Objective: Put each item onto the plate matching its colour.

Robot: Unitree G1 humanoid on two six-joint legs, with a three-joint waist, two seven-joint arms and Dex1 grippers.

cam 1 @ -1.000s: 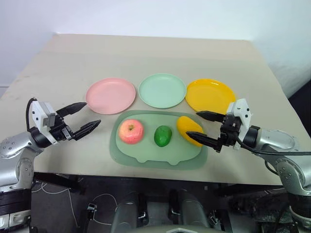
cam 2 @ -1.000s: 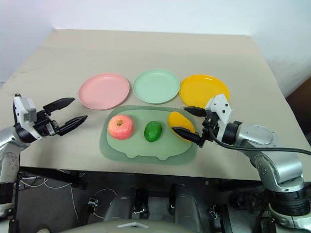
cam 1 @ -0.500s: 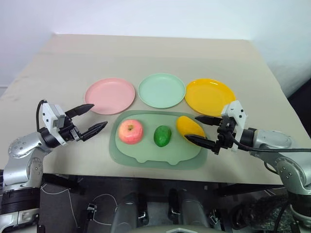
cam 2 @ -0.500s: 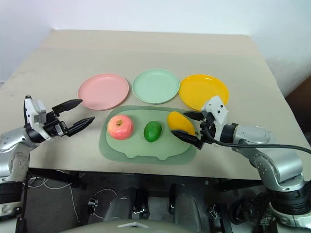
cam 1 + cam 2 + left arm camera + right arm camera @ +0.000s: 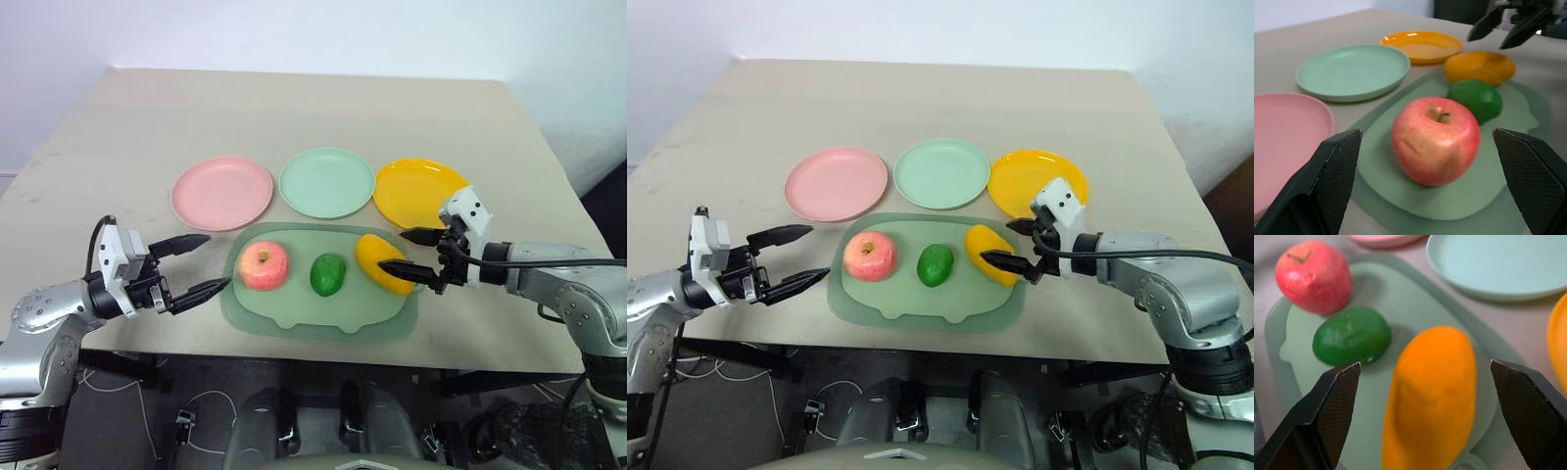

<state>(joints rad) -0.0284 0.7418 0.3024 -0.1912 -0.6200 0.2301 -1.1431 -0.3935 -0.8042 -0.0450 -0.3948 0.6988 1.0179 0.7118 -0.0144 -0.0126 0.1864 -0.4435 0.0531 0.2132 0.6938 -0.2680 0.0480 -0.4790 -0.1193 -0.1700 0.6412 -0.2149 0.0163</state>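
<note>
Both claws gape empty, the left gripper (image 5: 194, 266) facing the apple (image 5: 264, 265), the right gripper (image 5: 409, 253) straddling the mango (image 5: 383, 262), closing next.

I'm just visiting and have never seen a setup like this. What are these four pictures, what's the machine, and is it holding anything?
It is a humanoid robot with two arms. Two pictures come from cameras on its head, looking down at a table; two come from cameras on its wrists. On a green tray lie a toy apple, a green fruit and a mango. Behind are pink, mint and yellow plates. The left gripper faces the apple, the right gripper straddles the mango. Both are open, holding nothing.
</note>
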